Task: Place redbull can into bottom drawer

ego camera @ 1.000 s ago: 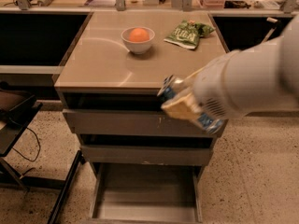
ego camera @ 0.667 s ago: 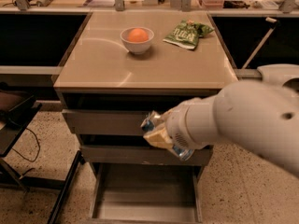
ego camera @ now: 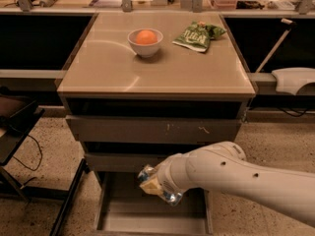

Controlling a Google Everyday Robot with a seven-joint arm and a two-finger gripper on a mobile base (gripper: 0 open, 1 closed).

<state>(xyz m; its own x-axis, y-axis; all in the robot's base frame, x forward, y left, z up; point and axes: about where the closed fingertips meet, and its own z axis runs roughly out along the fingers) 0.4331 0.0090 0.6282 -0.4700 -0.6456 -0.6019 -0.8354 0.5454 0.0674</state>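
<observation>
One camera view: the gripper [ego camera: 158,186] has dropped from the worktop [ego camera: 147,77] edge to just above the open bottom drawer [ego camera: 125,221], jaws clamped on the redbull can [ego camera: 146,173]. Lowering and release likely remain.

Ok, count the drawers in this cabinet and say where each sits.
3. Top drawer under the tabletop, middle drawer below it, bottom drawer lowest, pulled open, with the gripper holding the redbull can above it.
</observation>
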